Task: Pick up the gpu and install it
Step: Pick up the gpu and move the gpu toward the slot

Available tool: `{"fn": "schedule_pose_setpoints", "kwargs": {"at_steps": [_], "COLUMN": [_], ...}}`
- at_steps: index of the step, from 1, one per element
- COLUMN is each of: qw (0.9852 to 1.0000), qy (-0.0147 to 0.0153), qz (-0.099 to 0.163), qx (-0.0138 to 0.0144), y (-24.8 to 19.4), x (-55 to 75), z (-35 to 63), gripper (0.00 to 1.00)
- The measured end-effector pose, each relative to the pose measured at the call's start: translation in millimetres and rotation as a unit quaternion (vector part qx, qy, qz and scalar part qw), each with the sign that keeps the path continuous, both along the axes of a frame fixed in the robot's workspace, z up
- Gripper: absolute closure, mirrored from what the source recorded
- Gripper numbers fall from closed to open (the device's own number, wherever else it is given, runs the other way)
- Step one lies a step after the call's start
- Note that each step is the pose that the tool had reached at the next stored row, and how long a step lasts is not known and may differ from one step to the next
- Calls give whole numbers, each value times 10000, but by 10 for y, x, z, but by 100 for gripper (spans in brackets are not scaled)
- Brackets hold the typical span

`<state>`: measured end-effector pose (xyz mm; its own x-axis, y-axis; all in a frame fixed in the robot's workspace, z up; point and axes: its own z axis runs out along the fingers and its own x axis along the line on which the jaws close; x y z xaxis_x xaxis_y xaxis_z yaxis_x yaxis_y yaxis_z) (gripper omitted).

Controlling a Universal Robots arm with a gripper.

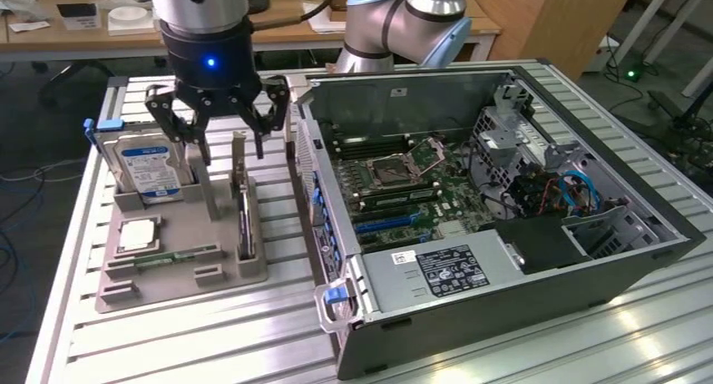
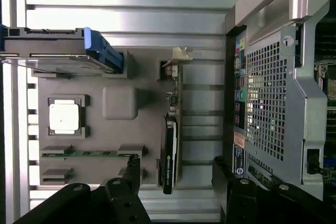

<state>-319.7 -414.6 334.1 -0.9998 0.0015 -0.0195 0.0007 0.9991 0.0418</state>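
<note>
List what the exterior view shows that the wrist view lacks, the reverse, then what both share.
Exterior view: the motherboard and power supply inside the open computer case. Wrist view: no further object. Both: the case's perforated rear panel with its ports, the gpu standing on edge in the grey holder, the hard drive in the same holder, and the gripper above it, jaws open.

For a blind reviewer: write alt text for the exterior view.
An open gripper hangs over the gpu, which stands on edge in a grey holder tray beside a hard drive. On the exterior view's right, a computer case lies open.
</note>
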Motion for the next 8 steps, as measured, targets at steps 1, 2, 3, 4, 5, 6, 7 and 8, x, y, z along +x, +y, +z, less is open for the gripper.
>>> {"fn": "schedule_pose_setpoints", "kwargs": {"at_steps": [1,2,3,4,5,6,7,8], "qw": [10000,9999,9999,9999,9999,9999,9999,9998], "qy": [0,0,0,1,1,1,1,0], "qz": [61,102,121,134,150,161,169,177], "qx": [0,0,0,0,0,-1,0,0], "y": [0,0,1,2,7,14,19,23], "x": [1,2,3,4,5,5,5,5], "z": [-18,-37,-53,-64,-71,-79,-86,-95], "gripper": [34,34,34,34,34,34,34,34]}}
